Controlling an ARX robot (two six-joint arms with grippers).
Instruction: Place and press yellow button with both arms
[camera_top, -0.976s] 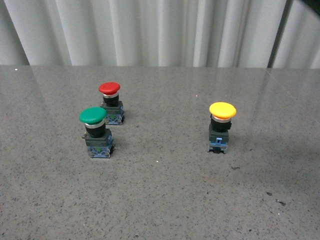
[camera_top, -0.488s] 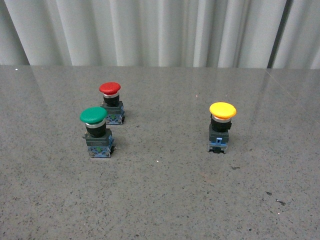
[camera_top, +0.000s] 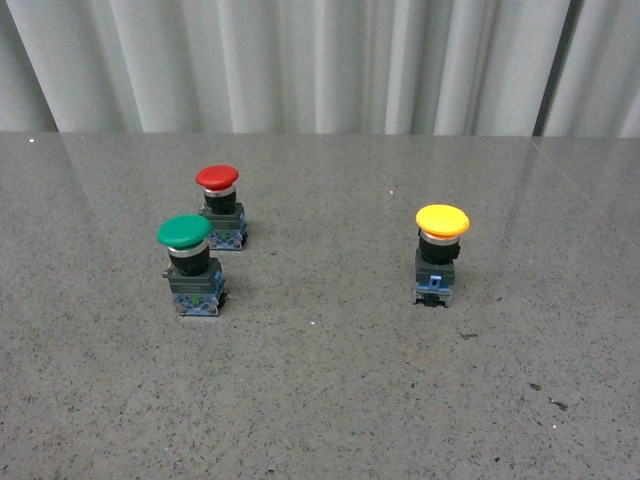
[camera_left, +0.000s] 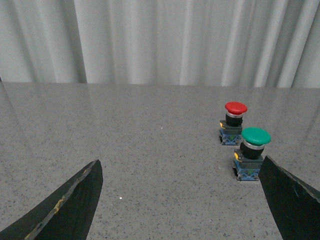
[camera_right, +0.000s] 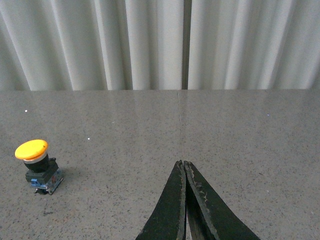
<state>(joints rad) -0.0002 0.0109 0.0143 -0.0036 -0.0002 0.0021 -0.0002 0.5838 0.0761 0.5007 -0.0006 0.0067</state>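
No readable text, brand, number or sign anywhere. Caps of yellow button (camera_top: 442, 219), green button (camera_top: 184, 231) and red button (camera_top: 217, 177) plain, no lettering or symbol. Small light patches on blue-grey bases, poss. labels, too small/blurred to read in front, left wrist or right wrist views. Nothing printed on grey speckled tabletop (camera_top: 320, 400), white curtain (camera_top: 300, 60) or visible gripper fingers (camera_left: 75, 200).
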